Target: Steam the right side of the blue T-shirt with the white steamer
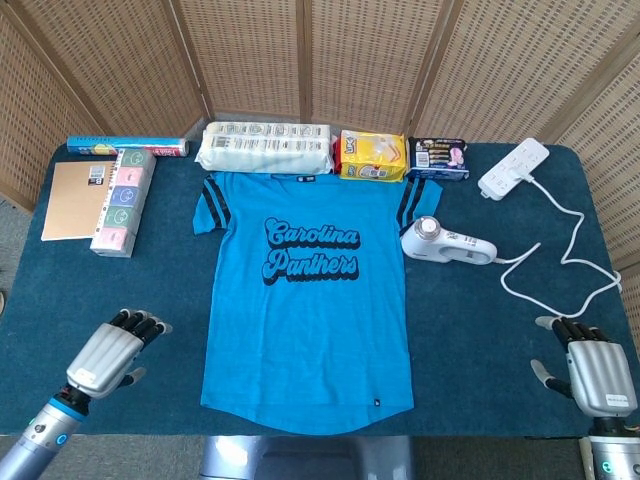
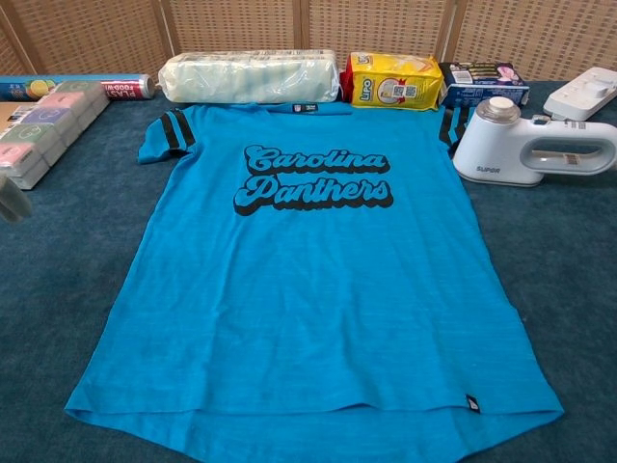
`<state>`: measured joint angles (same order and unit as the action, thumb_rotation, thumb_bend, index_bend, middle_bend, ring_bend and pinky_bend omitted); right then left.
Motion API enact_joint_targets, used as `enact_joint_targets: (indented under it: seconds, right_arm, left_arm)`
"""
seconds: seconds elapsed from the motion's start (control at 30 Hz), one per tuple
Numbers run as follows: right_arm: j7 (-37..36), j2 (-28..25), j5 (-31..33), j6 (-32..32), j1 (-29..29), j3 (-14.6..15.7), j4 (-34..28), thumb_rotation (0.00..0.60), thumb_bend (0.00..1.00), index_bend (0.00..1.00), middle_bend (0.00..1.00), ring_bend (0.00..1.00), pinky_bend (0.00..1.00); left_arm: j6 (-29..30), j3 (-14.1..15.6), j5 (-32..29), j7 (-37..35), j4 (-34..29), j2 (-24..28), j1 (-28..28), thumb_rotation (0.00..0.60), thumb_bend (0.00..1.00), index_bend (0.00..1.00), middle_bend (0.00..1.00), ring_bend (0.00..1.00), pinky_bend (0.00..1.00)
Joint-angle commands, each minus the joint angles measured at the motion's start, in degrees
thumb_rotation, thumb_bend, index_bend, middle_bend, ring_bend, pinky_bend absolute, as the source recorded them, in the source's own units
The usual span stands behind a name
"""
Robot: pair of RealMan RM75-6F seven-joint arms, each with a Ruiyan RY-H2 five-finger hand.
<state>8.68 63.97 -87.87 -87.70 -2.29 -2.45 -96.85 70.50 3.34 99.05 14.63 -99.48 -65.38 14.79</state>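
Observation:
The blue T-shirt with "Carolina Panthers" lettering lies flat on the dark blue table, collar toward the far side. The white steamer lies on the table just beside the shirt's right sleeve, its cord running off to the right. My left hand hovers open over the near left of the table, well left of the shirt's hem. My right hand is open at the near right corner, far from the steamer. A blurred tip of the left hand shows at the chest view's left edge.
A white power strip and its looping cable lie at the back right. Along the far edge stand a tissue pack, a yellow packet and a dark box. A notebook and a pastel box sit at the left.

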Motion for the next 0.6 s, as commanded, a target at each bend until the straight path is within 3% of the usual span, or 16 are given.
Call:
enact_joint_targets:
  seconds: [0.03,0.37,0.6]
  right_arm:
    - [-0.20,-0.08,-0.23,-0.28,0.15,0.05,0.02,0.569,0.28,0.32,0.37,0.42,0.43]
    - [-2.75,-0.23,-1.81,-0.69,0.78,1.17,1.40,0.568,0.28,0.32,0.37,0.42,0.43]
    - [-4.81,-0.13,-3.59,-0.95,0.70,1.73,2.83,0.571,0.28,0.32,0.37,0.42,0.43]
  left_arm:
    - [-0.89,0.33,0.64,1.59,-0.44,-0.79,0.67,0.599,0.17,0.27,0.33,0.26,0.26]
    - [-1.54,2.36,3.73,7.43,0.56,-5.09,0.72,0.600,0.23,0.27,0.33,0.25,0.26]
    - [1.83,4.43,6.75,9.52,3.43,-8.87,-1.49,0.594,0.17,0.21,0.29,0.22,0.26]
